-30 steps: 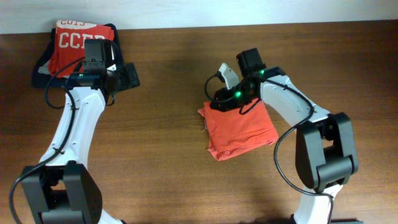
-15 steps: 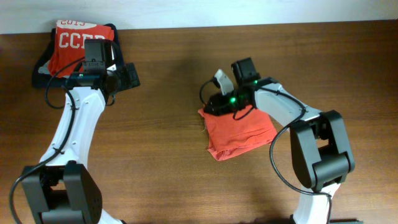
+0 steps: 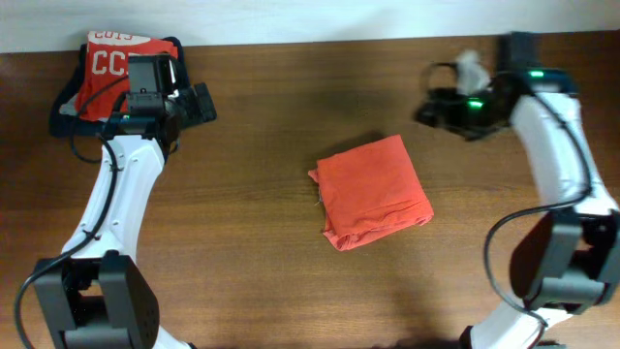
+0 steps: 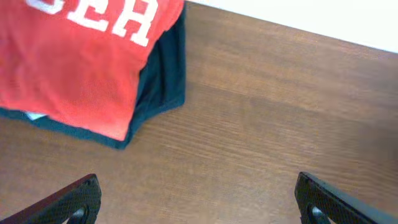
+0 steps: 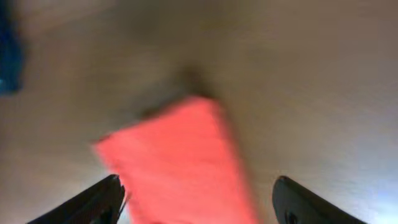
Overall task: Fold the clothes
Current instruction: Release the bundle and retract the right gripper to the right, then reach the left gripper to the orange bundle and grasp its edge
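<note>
I've pulled my right pincer (image 5: 199,202) off the shirt (image 3: 373,189), now open and empty. Shirt lies folded on surface (image 3: 262,194), fold looks done. Left pincer (image 4: 199,199) open, idle.

Your T-shirt (image 3: 373,191) reads orange-red and plain on every face that shows. The table (image 3: 252,194) under it is mid-brown wood with a fine grain running across. The red shirt (image 3: 111,60) carries white block lettering, and the garment (image 4: 165,74) beneath it is dark navy. Your left arm (image 3: 111,199) and right arm (image 3: 557,145) are white with black joints. The right one shows a green light (image 3: 475,104). The wall strip (image 3: 291,19) is white.
</note>
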Controlling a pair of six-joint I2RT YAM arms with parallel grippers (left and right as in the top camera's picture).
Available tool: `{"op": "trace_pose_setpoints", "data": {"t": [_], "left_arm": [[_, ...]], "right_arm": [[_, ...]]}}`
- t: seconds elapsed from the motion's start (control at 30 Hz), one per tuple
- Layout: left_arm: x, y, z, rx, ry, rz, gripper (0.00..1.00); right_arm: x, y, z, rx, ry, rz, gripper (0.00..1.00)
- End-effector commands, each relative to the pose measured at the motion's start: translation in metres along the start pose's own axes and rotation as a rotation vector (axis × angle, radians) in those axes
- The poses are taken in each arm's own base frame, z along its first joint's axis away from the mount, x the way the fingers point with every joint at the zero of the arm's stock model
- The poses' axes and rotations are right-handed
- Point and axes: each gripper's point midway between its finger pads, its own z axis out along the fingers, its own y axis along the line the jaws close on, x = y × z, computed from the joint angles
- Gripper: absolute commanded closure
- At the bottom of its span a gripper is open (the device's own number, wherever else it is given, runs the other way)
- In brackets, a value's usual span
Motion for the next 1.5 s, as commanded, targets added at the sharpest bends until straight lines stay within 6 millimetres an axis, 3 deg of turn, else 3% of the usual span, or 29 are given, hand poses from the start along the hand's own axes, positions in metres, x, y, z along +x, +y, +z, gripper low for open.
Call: {"op": "trace_pose_setpoints", "data": {"t": [0.0, 0.1, 0.17, 0.27, 0.3, 0.53, 0.7, 0.87, 1.33, 1.43, 1.47], "left_arm": [[0.005, -0.035, -0.003, 0.192, 0.037, 0.016, 0.01], [0.019, -0.084, -0.008, 0.412, 0.075, 0.113, 0.06], [0.035, -0.107, -0.007, 0.469, 0.114, 0.166, 0.06], [0.073, -0.139, 0.0, 0.505, 0.206, 0.249, 0.05], [0.096, -0.155, 0.005, 0.523, 0.26, 0.293, 0.05], [0.17, -0.204, 0.019, 0.579, 0.405, 0.437, 0.03], [0.199, -0.229, 0.011, 0.625, 0.431, 0.548, 0.03], [0.215, -0.234, 0.013, 0.629, 0.464, 0.568, 0.03], [0.249, -0.224, 0.035, 0.596, 0.566, 0.567, 0.04], [0.252, -0.223, 0.037, 0.596, 0.575, 0.566, 0.11], [0.252, -0.224, 0.037, 0.597, 0.576, 0.566, 0.22]], "right_arm": [[0.002, -0.07, -0.025, 0.175, -0.015, 0.128, 0.15], [0.009, -0.106, -0.042, 0.212, -0.02, 0.224, 0.02], [0.011, -0.123, -0.051, 0.221, -0.035, 0.27, 0.01], [0.012, -0.145, -0.063, 0.234, -0.063, 0.324, 0.01], [0.013, -0.155, -0.069, 0.239, -0.076, 0.349, 0.01], [0.016, -0.173, -0.079, 0.25, -0.096, 0.396, 0.01], [0.016, -0.173, -0.079, 0.25, -0.096, 0.396, 0.01], [0.016, -0.173, -0.079, 0.25, -0.095, 0.396, 0.01], [0.016, -0.173, -0.079, 0.25, -0.096, 0.396, 0.01], [0.016, -0.173, -0.079, 0.25, -0.096, 0.396, 0.01], [0.016, -0.173, -0.079, 0.249, -0.096, 0.396, 0.01]]}}
